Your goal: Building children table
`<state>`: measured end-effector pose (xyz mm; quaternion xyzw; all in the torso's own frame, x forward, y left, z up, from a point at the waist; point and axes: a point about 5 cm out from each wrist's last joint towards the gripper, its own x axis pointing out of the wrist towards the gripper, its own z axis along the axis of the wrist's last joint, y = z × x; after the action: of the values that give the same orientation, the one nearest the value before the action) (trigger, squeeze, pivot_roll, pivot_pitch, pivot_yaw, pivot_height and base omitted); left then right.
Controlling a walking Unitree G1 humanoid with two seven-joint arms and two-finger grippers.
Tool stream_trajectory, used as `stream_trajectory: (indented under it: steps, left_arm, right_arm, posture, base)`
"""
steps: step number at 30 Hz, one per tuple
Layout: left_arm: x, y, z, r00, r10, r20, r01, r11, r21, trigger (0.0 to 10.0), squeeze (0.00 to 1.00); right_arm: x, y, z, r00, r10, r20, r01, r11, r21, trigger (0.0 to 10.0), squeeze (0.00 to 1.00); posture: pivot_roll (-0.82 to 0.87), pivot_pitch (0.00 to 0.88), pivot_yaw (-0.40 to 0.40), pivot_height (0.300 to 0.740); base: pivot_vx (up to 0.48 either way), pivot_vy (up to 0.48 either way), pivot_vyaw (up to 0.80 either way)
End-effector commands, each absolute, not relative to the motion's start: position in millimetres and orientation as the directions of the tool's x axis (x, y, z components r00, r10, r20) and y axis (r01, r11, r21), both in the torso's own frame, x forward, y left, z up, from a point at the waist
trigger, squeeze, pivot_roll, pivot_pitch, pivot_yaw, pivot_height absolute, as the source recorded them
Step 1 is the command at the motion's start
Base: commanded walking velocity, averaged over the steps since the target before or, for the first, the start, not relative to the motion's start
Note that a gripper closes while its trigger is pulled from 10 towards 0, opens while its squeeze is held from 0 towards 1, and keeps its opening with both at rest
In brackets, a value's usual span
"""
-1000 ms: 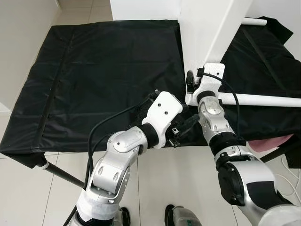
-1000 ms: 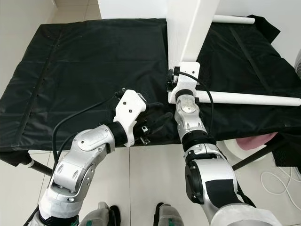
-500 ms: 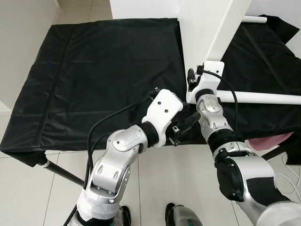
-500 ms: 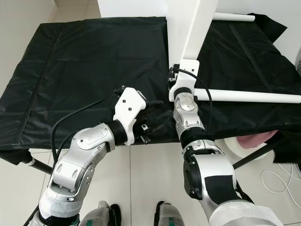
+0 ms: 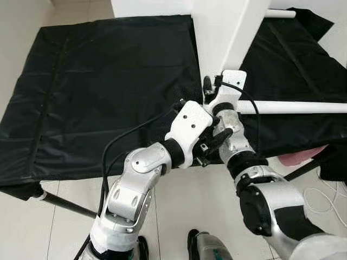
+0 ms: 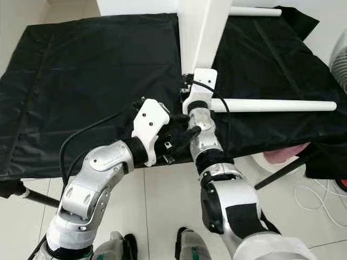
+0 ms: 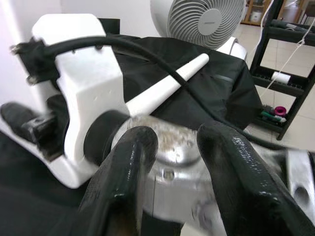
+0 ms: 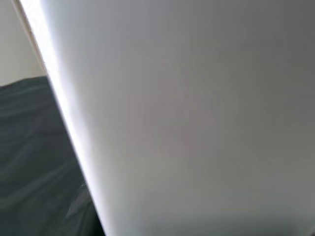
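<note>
Standing on edge near the front edge of the black-draped bench point(image 5: 97, 81), the white tabletop point(image 5: 227, 30) is steadied at its base by the right gripper point(image 5: 209, 89), presumably for leg fitting; its finger state cannot be told. A white leg point(image 5: 293, 106) juts out level from beside it. The left gripper point(image 7: 170, 147), fingers spread, hovers just over the right forearm.

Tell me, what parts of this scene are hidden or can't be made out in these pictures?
- Right gripper: in the head views its white wrist housing covers all but one finger, so open or shut is unknowable.
- White panel: a blurred close-up in the right wrist view; its top is cut off by the head views' upper edge.
- White leg: its joint with the panel is hidden behind the right wrist.
- Left gripper: blurred fingertips.
</note>
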<state>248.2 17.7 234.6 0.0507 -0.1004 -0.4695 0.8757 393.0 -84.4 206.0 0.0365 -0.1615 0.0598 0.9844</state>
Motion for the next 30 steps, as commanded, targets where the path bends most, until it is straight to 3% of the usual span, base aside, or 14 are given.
stream_trajectory:
  steps: [1, 14, 30]
  left_arm:
    - [250, 19, 238, 0.628, -0.762, 0.157, 0.745, 0.647, 0.16, 10.0, 0.0]
    - [250, 18, 238, 0.629, -0.761, 0.161, 0.744, 0.649, 0.158, 10.0, 0.0]
    - [246, 18, 249, 0.608, -0.769, 0.196, 0.754, 0.637, 0.157, 10.0, 0.0]
  right_arm:
    - [384, -47, 210, 0.885, 0.291, 0.362, -0.317, 0.948, 0.011, 10.0, 0.0]
    - [373, -13, 208, 0.86, 0.349, 0.371, -0.386, 0.922, 0.029, 10.0, 0.0]
    - [356, 38, 211, 0.906, 0.242, 0.347, -0.272, 0.962, 0.039, 10.0, 0.0]
  posture:
    - [0.02, 0.167, 0.059, 0.74]
    - [0.02, 0.16, 0.051, 0.74]
    - [0.03, 0.175, 0.05, 0.74]
  base:
    - [0.0, 0.0, 0.0]
    - [0.0, 0.0, 0.0]
    - [0.0, 0.0, 0.0]
